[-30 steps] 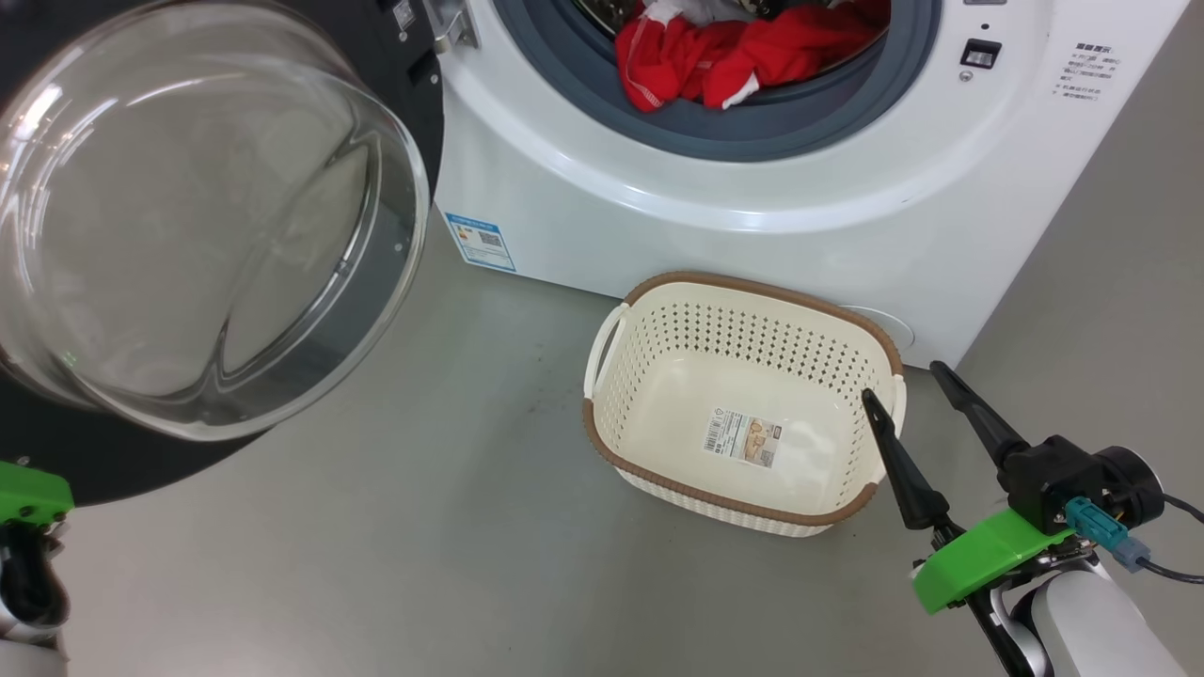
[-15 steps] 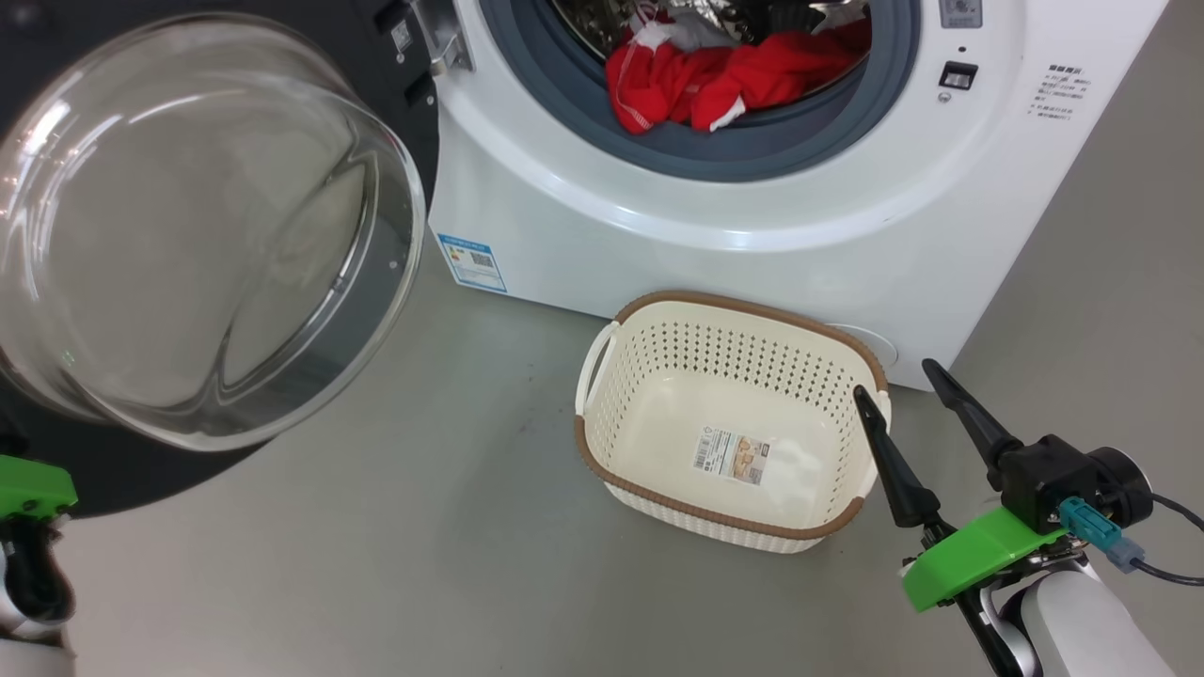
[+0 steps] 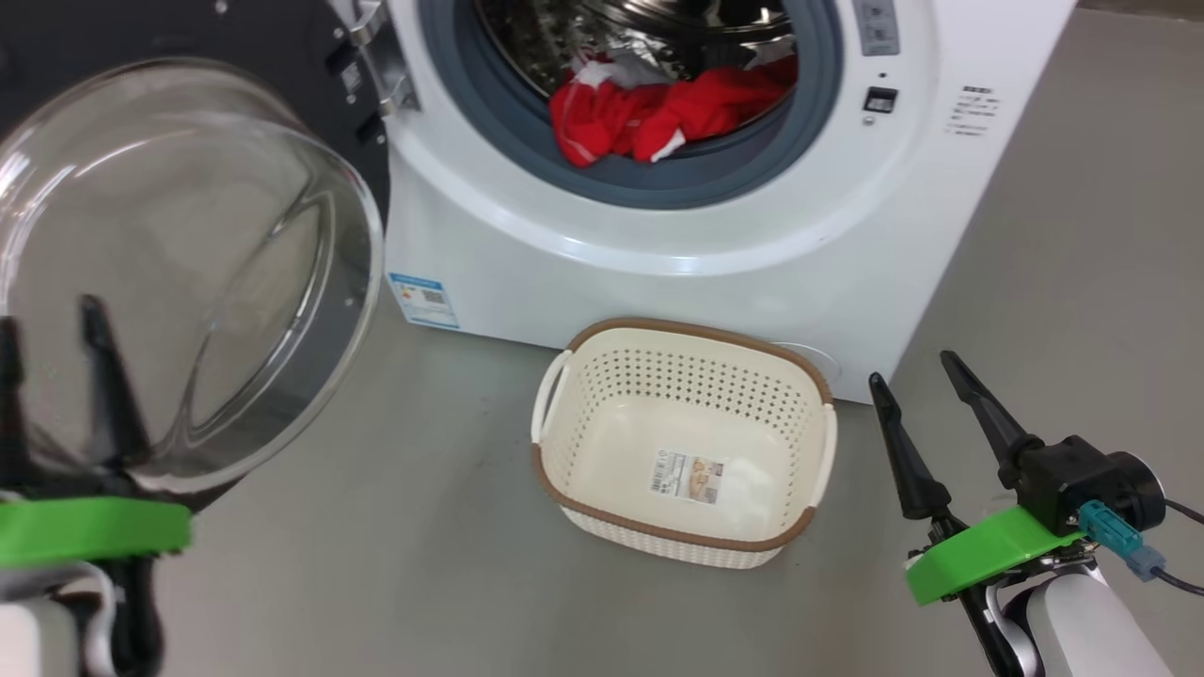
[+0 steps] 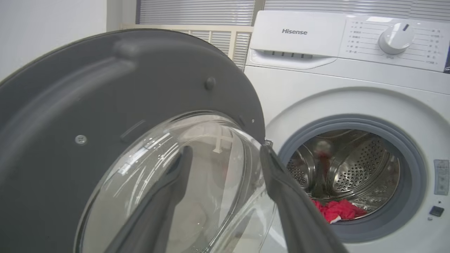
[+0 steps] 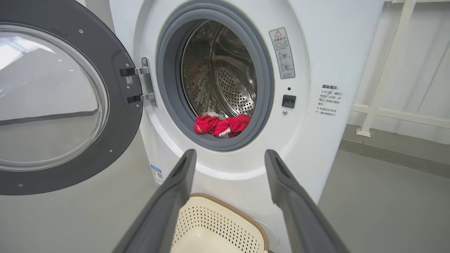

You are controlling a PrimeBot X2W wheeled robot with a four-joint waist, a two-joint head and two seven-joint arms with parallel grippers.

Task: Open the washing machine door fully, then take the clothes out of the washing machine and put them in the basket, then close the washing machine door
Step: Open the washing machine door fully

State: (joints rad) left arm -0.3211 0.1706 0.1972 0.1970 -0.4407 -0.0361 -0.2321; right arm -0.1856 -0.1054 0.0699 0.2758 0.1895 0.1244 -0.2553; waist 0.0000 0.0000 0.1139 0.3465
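Observation:
The washing machine (image 3: pixel 658 235) stands with its door (image 3: pixel 179 273) swung wide open to the left. The door's glass bowl bulges toward me. Red clothes (image 3: pixel 668 118) with white parts lie at the drum's front lip, on the grey gasket. The cream basket (image 3: pixel 564 489) sits on the floor just before the machine, holding just its paper label. My left gripper (image 3: pixel 47 315) is open at the lower left, in front of the door glass (image 4: pixel 182 182), holding nothing. My right gripper (image 3: pixel 912 369) is open to the right of the basket (image 5: pixel 218 225), pointing toward the clothes (image 5: pixel 221 124).
Grey floor (image 3: pixel 376 564) surrounds the basket. A white railing (image 5: pixel 383 80) runs along the wall to the right of the machine (image 5: pixel 316 70). A slatted cream panel (image 4: pixel 225 42) stands behind the door (image 4: pixel 105 105).
The left gripper has opened and risen, so its fingers now show in front of the door glass. The head camera has shifted, showing more of the drum. The right gripper stays open.

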